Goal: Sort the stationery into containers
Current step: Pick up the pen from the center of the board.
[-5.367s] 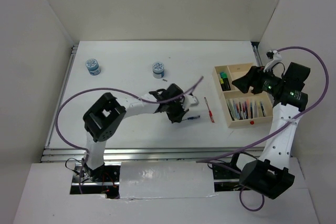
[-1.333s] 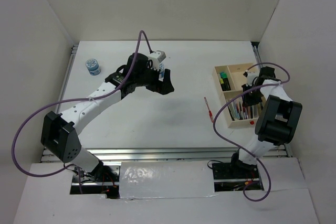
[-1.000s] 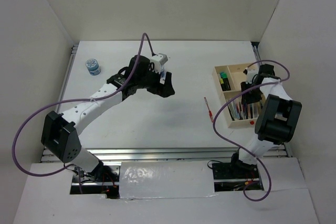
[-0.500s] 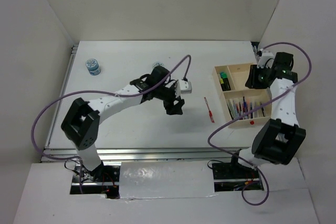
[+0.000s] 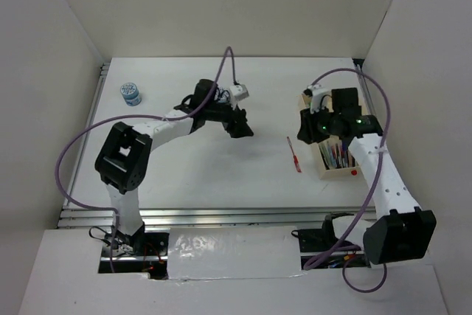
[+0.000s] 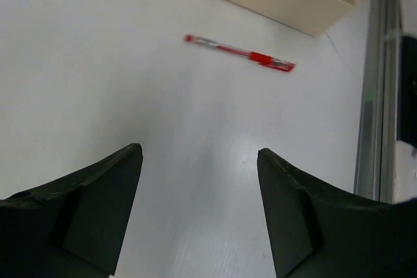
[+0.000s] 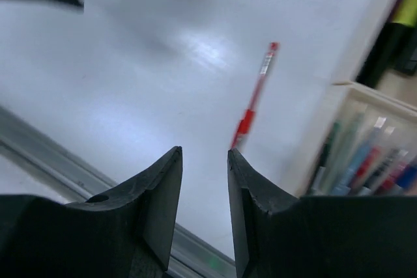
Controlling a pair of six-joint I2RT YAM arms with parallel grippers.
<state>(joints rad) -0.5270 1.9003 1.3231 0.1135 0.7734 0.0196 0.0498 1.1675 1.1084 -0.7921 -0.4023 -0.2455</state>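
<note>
Hovering over the table (image 5: 184, 175), only the right gripper aims at one red pen (image 6: 240, 53), lying flat near the wooden tray (image 6: 280, 1), outside it. Left gripper (image 6: 197, 154): jaws wide, empty. Right gripper (image 7: 203, 154): jaws narrowly parted, empty, probably pre-set for a slim barrel. Pen: thin, red, with a brighter mid-band. Other pens (image 7: 368, 161) already fill the tray.

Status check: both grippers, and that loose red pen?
Left gripper open, empty. Right gripper narrowly open, empty. Red pen lies loose beside tray, nothing blocking it.
</note>
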